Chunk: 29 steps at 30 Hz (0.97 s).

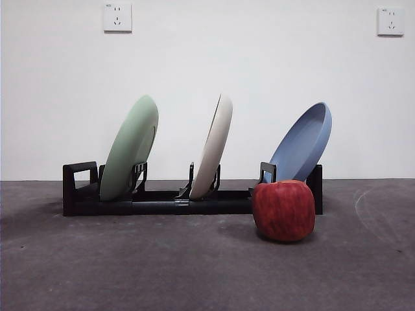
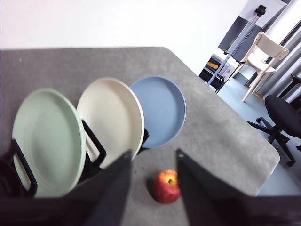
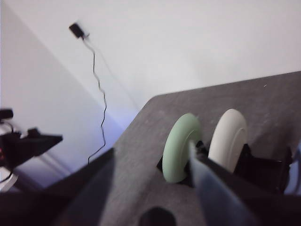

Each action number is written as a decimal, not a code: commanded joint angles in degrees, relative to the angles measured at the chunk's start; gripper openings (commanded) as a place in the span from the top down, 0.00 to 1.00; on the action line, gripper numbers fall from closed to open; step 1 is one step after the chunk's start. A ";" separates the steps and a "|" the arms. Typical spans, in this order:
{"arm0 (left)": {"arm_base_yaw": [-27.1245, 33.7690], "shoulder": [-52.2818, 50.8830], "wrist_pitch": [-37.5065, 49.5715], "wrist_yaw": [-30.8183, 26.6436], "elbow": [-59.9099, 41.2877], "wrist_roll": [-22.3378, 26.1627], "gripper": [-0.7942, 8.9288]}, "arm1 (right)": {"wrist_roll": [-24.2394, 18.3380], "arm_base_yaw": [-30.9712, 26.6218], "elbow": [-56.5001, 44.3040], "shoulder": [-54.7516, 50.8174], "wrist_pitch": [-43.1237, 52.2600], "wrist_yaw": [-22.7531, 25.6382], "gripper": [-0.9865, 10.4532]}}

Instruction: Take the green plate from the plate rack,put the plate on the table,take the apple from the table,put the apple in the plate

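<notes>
No readable writing is seen. Both tools are held apart, empty: the left tool (image 2: pixel 153 188) above the apple (image 2: pixel 166 186), the right tool (image 3: pixel 150 188) facing the green plate (image 3: pixel 181 148).

I see the counter (image 1: pixel 97 272) as a flat dark grey, faintly mottled surface. Two things lie directly on it: the black plate rack (image 1: pixel 162 204) and the red apple (image 1: pixel 284 210). Looking down past my left hand (image 2: pixel 153 162), whose jaws stand apart, the apple sits on bare counter between them and well below, just beside the rack's end; whether they touch, I cannot tell.
</notes>
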 commanded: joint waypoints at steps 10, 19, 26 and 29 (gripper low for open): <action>-3.28 9.68 1.05 -11.61 6.47 1.09 0.40 | -6.45 10.51 10.08 8.59 -6.43 7.82 0.47; -7.82 22.97 7.48 -13.77 7.54 0.04 0.40 | -6.78 16.92 12.31 12.74 -6.45 12.81 0.47; -12.13 32.63 14.38 -21.31 7.54 -0.28 0.40 | -6.82 17.57 12.52 14.23 -6.49 13.97 0.47; -13.20 35.74 15.93 -21.35 7.54 -0.33 0.41 | -7.04 17.57 12.55 14.36 -6.49 15.12 0.47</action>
